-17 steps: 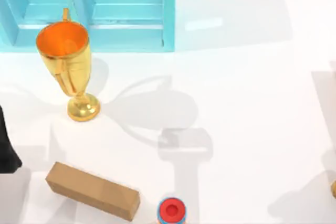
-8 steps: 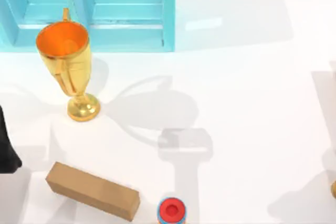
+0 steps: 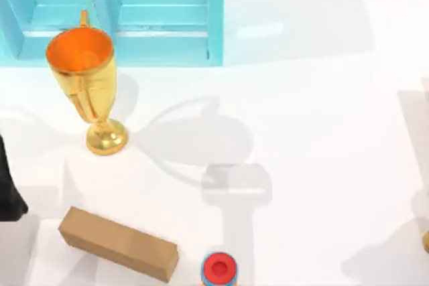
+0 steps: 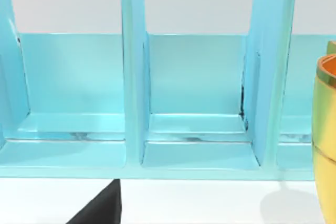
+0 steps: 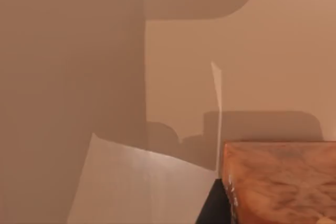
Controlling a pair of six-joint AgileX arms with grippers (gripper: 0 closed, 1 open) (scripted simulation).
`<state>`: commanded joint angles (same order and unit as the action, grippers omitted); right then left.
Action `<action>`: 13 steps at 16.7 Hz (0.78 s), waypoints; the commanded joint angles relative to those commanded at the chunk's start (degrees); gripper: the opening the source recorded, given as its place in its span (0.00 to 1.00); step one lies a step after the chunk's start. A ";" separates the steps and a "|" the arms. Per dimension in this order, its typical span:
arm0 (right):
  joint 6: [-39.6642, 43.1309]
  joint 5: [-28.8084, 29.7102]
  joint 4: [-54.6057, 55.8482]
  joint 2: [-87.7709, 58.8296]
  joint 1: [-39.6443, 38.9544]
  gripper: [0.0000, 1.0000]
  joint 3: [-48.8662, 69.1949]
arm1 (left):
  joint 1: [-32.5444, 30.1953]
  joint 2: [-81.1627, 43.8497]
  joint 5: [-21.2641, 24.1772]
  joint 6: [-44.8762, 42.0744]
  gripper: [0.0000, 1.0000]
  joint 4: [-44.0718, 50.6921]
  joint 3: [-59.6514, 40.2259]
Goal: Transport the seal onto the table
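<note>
The seal's brown-orange marbled body (image 5: 281, 182) sits very close to the camera in the right wrist view, with a dark part of my right gripper (image 5: 212, 209) right beside it. Whether the gripper holds the seal cannot be told. A small orange-brown sliver (image 3: 426, 241) shows at the top view's right edge, low down, casting a shadow on the white table (image 3: 322, 132). My left arm (image 3: 8, 185) stays at the top view's left edge. A black wedge of it (image 4: 100, 208) points toward the cabinet in the left wrist view.
A turquoise cabinet (image 3: 120, 11) stands at the back left, its open compartments (image 4: 194, 103) facing the left wrist camera. A gold trophy (image 3: 90, 78) stands before it. A tan cardboard box (image 3: 117, 242) and a red-topped cylinder (image 3: 219, 269) lie near the front edge.
</note>
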<state>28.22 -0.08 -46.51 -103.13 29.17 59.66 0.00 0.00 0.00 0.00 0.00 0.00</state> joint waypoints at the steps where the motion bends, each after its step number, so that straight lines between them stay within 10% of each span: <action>1: -0.10 0.02 -0.13 0.09 -0.04 0.00 0.07 | 0.00 0.00 0.00 0.00 1.00 0.00 0.00; 13: -21.85 -0.27 -25.65 12.51 -21.21 0.00 15.15 | 0.00 0.00 0.00 0.00 1.00 0.00 0.00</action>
<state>6.37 -0.35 -72.16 -90.62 7.97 74.80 0.00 0.00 0.00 0.00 0.00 0.00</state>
